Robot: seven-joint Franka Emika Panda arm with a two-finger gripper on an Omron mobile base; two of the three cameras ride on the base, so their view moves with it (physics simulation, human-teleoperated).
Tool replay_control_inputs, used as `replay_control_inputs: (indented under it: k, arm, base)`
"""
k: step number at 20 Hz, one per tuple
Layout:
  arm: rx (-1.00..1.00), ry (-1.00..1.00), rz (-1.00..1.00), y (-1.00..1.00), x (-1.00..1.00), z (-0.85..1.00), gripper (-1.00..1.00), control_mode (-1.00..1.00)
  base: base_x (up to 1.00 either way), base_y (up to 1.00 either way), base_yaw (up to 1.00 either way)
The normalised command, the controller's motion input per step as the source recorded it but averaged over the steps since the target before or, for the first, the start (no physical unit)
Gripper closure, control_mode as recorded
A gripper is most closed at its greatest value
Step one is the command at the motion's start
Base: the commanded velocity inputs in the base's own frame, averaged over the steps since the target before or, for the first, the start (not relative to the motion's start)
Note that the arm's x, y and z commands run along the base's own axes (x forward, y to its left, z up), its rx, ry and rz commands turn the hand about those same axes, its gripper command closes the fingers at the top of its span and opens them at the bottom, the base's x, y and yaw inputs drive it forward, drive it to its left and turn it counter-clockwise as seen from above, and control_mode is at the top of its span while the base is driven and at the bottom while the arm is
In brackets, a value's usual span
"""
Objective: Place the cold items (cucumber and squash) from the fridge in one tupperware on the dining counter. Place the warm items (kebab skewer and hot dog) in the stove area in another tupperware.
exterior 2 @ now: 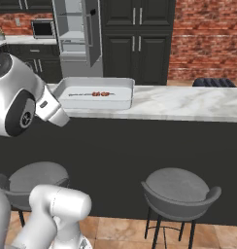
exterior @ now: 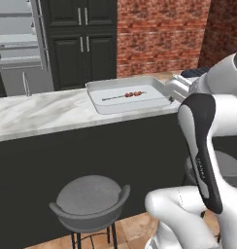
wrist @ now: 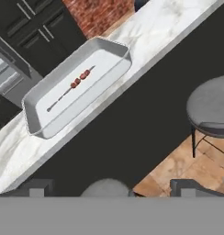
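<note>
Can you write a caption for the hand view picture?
Kebab skewer lying in a tupperware on the marble counter.

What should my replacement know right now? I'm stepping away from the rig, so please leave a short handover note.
End effector: open, holding nothing, its fingertips low in the hand view, pulled back from the counter.
Kebab skewer: lies inside the grey tupperware on the marble dining counter.
Done: skewer is in its container.
Left: hot dog into the same tupperware; cucumber and squash into another one. The fridge stands open behind the counter; its contents cannot be made out.
Two stools stand in front of the counter.
</note>
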Motion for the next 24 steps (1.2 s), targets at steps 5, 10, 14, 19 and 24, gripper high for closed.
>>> replay_control_inputs:
  k: [5,10,14,19,24]
  arm:
    - [-0.19,0.05,0.15,-0.16,-1.00,0.00,-1.00,-1.00]
    - [-0.04,0.00,0.14,-0.13,-0.72,0.00,-1.00,-1.00]
    - [0.00,0.00,0.02,0.00,-0.26,-0.02,-1.00,-1.00]
    - [0.00,-0.01,0.00,0.00,-0.05,-0.03,-1.00,-1.00]
    - [0.00,0.00,0.00,0.00,0.00,0.00,-1.00,1.00]
  base:
    - [0.00,0.00,0.00]
    - [0.00,0.00,0.00]
    - [0.00,0.00,0.00]
    - [0.00,0.00,0.00]
    - [-0.32,-0.53,-0.26]
